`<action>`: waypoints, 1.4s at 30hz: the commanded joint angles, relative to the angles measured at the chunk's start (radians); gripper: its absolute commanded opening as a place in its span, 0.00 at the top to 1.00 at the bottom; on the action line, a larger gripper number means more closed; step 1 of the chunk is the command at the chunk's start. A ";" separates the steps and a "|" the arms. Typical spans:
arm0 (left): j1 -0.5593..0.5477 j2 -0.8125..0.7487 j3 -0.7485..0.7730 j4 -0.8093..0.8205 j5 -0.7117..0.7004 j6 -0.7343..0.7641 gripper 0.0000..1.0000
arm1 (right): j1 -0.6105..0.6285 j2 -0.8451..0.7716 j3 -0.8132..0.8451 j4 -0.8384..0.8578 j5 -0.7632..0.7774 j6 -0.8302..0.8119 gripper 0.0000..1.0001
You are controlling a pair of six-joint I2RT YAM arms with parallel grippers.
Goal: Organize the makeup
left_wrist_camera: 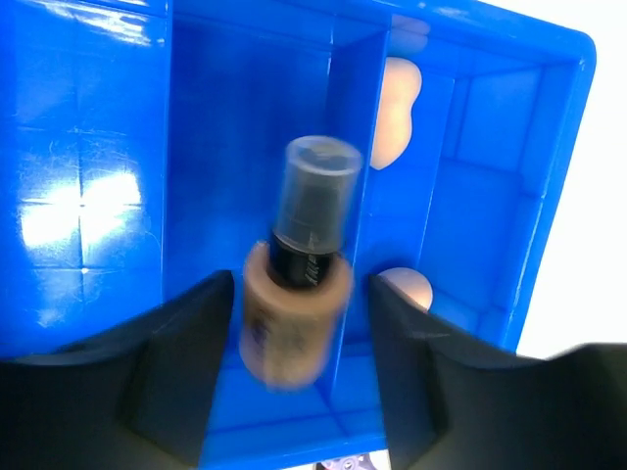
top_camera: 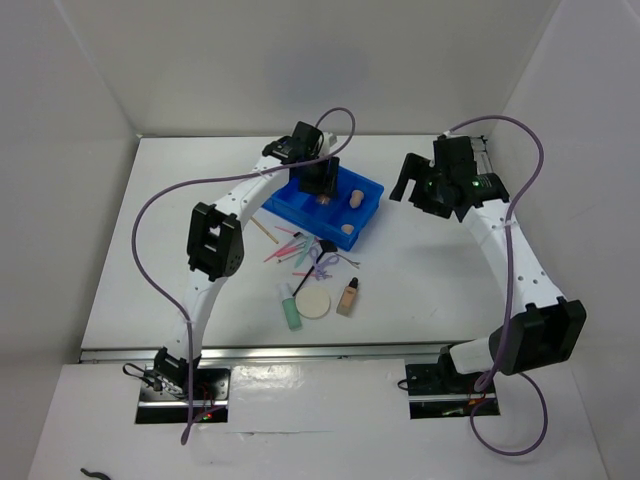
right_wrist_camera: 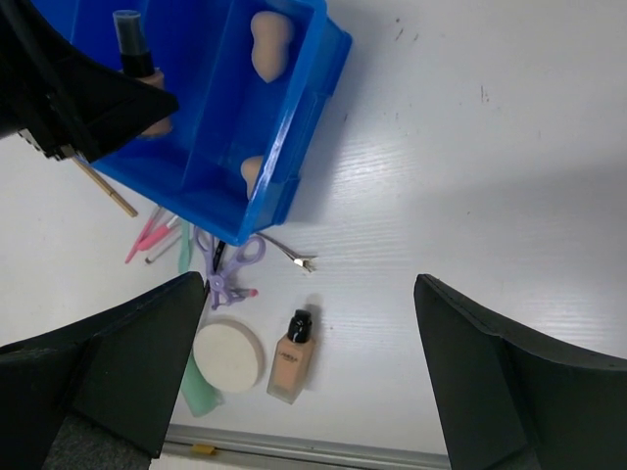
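My left gripper hangs over the blue tray, jaws apart. A beige dark-capped bottle sits blurred between its fingers, over the tray's middle compartment, with a small gap on each side. Two peach sponges lie in the right-hand compartment. A second beige bottle, a round cream puff and a mint-green tube lie on the table in front of the tray. Thin pink and green sticks and a black brush lie beside the tray. My right gripper is open and empty, high above the table.
A lilac scissor-handled curler and a small metal clip lie by the tray's near corner. A wooden stick lies left of the tray. White walls enclose the table on three sides.
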 commanded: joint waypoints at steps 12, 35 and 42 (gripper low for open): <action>-0.001 -0.167 0.025 0.014 -0.136 0.034 0.19 | -0.004 0.138 -0.079 0.156 -0.163 0.059 0.09; 0.380 -0.130 -0.151 0.047 -0.141 -0.046 0.19 | 0.047 0.497 0.041 0.285 -0.244 0.107 0.25; 0.380 -0.158 -0.274 0.151 -0.046 -0.056 0.25 | 0.047 0.578 0.107 0.266 -0.206 0.089 0.41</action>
